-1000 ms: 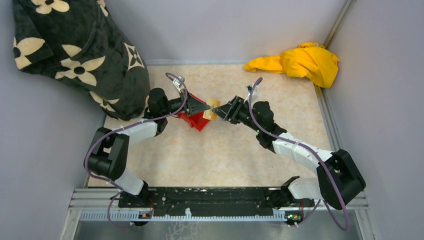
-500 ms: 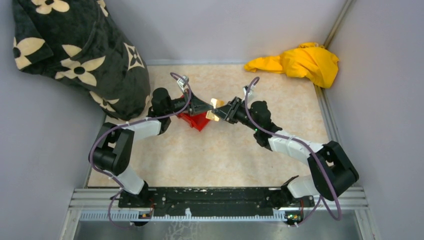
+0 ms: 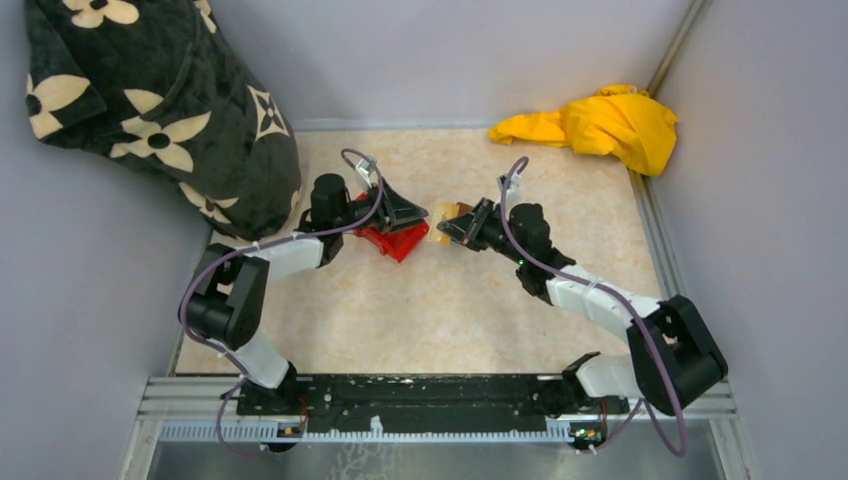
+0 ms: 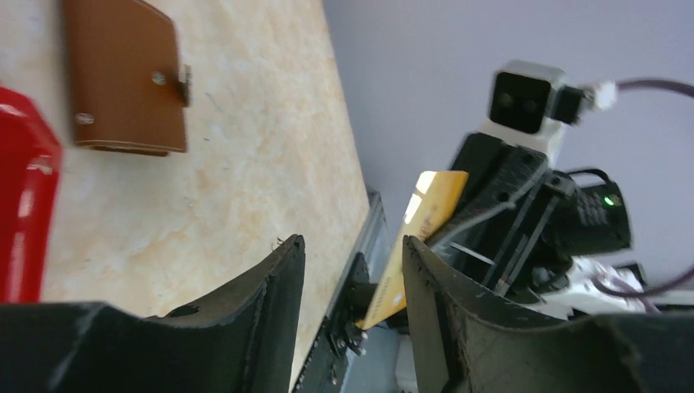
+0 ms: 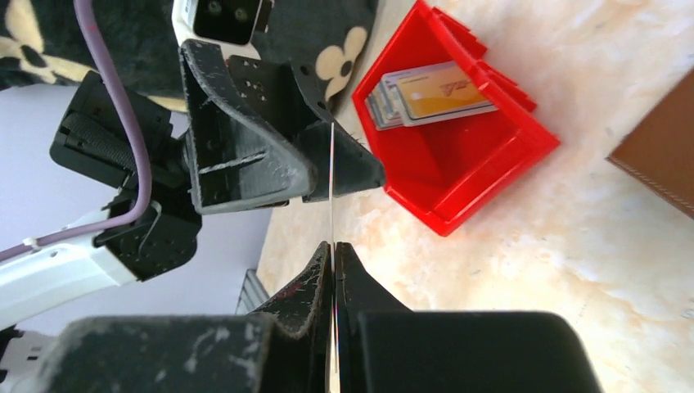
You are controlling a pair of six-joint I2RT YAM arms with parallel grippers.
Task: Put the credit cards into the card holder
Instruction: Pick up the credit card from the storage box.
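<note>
Card (image 4: pixel 434 201) pinched by right gripper (image 5: pixel 334 246) — left gripper (image 4: pixel 352 241) agape opposite; red bin (image 5: pixel 458 176) behind.

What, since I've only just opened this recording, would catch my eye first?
Mid-table, the right gripper has its jaws shut on a yellow card held on edge, facing the left gripper, whose jaws stand open. Beneath the left gripper sits a red bin with more cards, and a closed brown wallet lies beside it. A black flower-print cloth fills the far left corner, a yellow cloth the far right.
</note>
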